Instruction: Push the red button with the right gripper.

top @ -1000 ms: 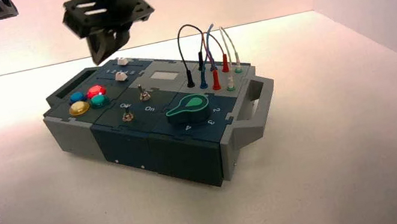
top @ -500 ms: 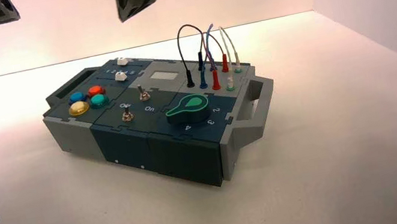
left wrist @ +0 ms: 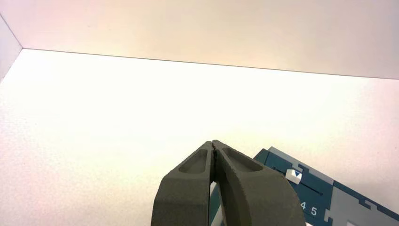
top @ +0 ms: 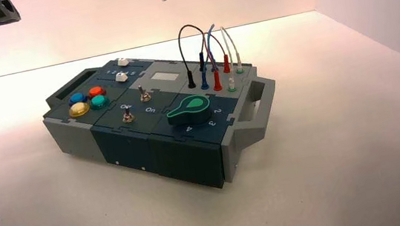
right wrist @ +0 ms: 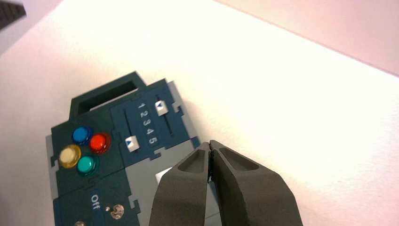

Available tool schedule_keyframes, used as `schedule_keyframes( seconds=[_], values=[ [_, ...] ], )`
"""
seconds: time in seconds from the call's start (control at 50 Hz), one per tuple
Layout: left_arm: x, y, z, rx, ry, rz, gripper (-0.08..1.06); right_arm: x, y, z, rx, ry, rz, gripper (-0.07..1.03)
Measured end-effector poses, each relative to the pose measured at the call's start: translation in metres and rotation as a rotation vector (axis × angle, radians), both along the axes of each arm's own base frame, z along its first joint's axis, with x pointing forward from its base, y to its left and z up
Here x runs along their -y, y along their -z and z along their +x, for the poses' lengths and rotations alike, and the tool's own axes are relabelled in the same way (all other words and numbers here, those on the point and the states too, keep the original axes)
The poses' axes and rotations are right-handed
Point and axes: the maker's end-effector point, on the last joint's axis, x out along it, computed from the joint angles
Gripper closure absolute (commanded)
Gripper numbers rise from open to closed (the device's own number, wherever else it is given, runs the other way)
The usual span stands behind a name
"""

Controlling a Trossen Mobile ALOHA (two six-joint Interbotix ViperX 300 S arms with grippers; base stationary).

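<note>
"Progress on the red button [right wrist: 99, 142]?"
"Pressing looks done, nothing left. It sits below and left of the right end effector [right wrist: 210, 142], closed, well apart."
"Left end effector [left wrist: 213, 141]?"
"Idle, left of the right one."

- A box [top: 151, 112] bears blue [top: 77, 98], yellow [top: 79, 108] and green [top: 99, 101] buttons at its left end.
- Two white sliders [right wrist: 133, 143] flank printed numerals.
- Wires [top: 188, 26] arch near a green-marked knob [top: 189, 110].

A pale table [top: 338, 145] carries the button box [top: 149, 115].
</note>
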Motion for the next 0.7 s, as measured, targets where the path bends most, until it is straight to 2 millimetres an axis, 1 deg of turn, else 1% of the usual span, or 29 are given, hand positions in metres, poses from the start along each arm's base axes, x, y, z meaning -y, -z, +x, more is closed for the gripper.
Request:
schedule_keyframes(
  seconds=[0.1,0.14,0.22,0.24,0.36,0.4,0.46,0.48,0.5,0.52,0.54,0.6,0.7],
  values=[
    [0.000,0.000,0.000,0.000,0.000,0.000,1.01,0.012,-0.002,-0.005,0.000,0.017,-0.001,0.99],
    [0.000,0.000,0.000,0.000,0.000,0.000,1.01,0.022,-0.003,-0.006,0.003,0.035,0.000,0.99],
    [0.000,0.000,0.000,0.000,0.000,0.000,1.01,0.034,-0.003,-0.007,0.007,0.060,0.000,0.98],
    [0.000,0.000,0.000,0.000,0.001,0.001,1.01,0.041,-0.003,-0.007,0.013,0.078,0.002,0.99],
    [0.000,0.000,0.000,0.000,0.001,0.001,1.01,0.061,-0.006,-0.006,0.027,0.131,0.010,0.99],
    [0.000,0.000,0.000,0.000,0.001,0.001,1.01,0.074,-0.009,-0.006,0.037,0.162,0.013,0.99],
    [0.000,0.000,0.000,0.000,0.001,0.001,1.01,0.086,-0.010,-0.006,0.044,0.190,0.016,0.99],
    [0.000,0.000,0.000,0.000,0.000,0.000,1.01,0.093,-0.010,-0.006,0.049,0.212,0.018,0.99],
    [0.000,0.000,0.000,0.000,0.000,0.000,1.01,0.093,-0.010,-0.006,0.049,0.212,0.018,0.99],
    [0.000,0.000,0.000,0.000,0.001,0.001,1.01,0.102,-0.010,-0.006,0.054,0.233,0.017,0.99],
    [0.000,0.000,0.000,0.000,0.001,0.001,1.01,0.106,-0.009,-0.006,0.054,0.246,0.018,0.99],
    [0.000,0.000,0.000,0.000,0.000,0.000,1.01,0.117,-0.006,-0.006,0.059,0.276,0.017,0.99],
    [0.000,0.000,0.000,0.000,0.000,0.000,1.01,0.127,-0.003,-0.005,0.065,0.309,0.015,0.99]
  ],
)
